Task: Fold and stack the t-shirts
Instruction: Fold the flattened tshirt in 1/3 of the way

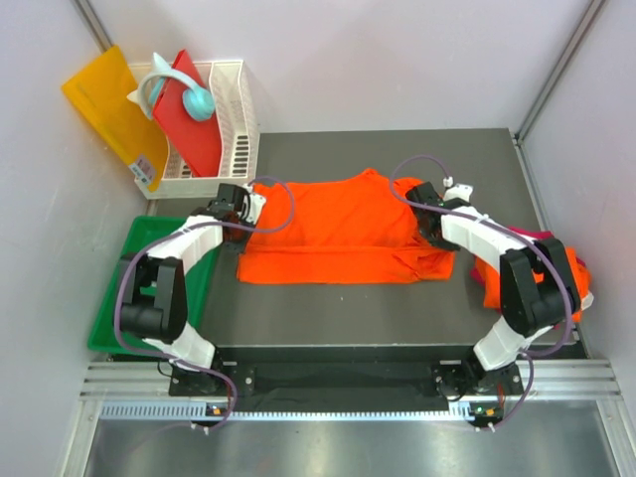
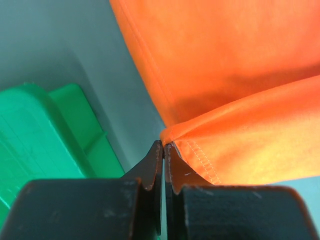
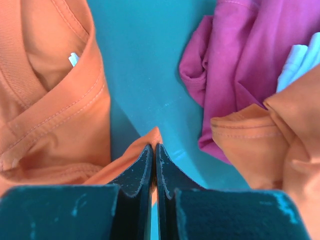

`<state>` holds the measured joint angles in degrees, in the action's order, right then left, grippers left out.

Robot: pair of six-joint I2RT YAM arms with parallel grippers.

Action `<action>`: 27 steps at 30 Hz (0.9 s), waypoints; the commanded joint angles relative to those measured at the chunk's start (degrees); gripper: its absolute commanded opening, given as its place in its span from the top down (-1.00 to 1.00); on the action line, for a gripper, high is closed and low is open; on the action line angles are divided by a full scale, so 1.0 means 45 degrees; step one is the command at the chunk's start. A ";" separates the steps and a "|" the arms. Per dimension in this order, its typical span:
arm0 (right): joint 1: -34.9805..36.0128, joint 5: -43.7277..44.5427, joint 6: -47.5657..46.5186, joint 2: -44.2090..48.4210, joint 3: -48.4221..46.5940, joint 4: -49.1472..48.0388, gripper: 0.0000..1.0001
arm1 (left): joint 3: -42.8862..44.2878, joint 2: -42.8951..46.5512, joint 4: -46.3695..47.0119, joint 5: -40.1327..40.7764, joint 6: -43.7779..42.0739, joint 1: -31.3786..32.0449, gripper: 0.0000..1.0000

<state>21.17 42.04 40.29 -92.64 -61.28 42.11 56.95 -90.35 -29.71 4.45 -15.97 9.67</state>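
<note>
Orange t-shirt [image 1: 343, 234] lies half-folded across the middle of the worktop [image 1: 328, 313]. I see my left gripper [image 2: 163, 145] pressed together on its left fold corner and my right gripper [image 3: 153, 147] pinching its right edge. Magenta t-shirt [image 3: 240, 60] sits crumpled by the worktop's right edge.

Pale grey walls [image 1: 348, 60] enclose a dark table [image 1: 328, 313] on three sides; an aluminium rail [image 1: 348, 383] runs along its near edge.
</note>
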 commanded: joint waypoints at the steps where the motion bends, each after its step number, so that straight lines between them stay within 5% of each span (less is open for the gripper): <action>1: -0.0368 0.0267 -0.0243 -0.0486 -0.0387 -0.0548 1.00 | 0.0703 -0.0585 0.0646 0.0496 0.0286 -0.0157 1.00; 10: -0.0427 0.0189 -0.0535 -0.0723 -0.0465 -0.0978 0.96 | 0.0880 -0.0647 0.0744 0.0476 0.0364 -0.0176 0.87; 13: -0.0446 0.0150 -0.0712 -0.0003 -0.0679 -0.1134 0.50 | 0.1171 -0.0024 0.0686 0.0360 0.0598 -0.0255 0.50; 15: -0.0407 0.0111 -0.0868 0.0467 -0.0991 -0.1115 0.16 | 0.1426 0.0368 0.0452 0.0145 0.0735 -0.0294 -0.09; 19: -0.0193 0.0228 -0.0946 0.1716 -0.1500 -0.0550 -0.12 | 0.2188 0.1557 -0.0171 -0.0400 0.0970 -0.0294 -0.78; 24: 0.0607 0.0014 -0.0576 0.2870 -0.0702 -0.0001 -0.09 | 0.2113 0.2614 -0.0993 -0.2677 0.1127 -0.0294 -0.78; 27: 0.1368 -0.0494 0.0009 0.3535 0.0567 -0.0001 0.00 | 0.1450 0.3084 -0.1326 -0.4110 0.0561 -0.0216 -0.56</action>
<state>23.49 41.76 37.36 -79.92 -64.18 39.79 65.82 -78.96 -31.81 -3.33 -11.97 8.49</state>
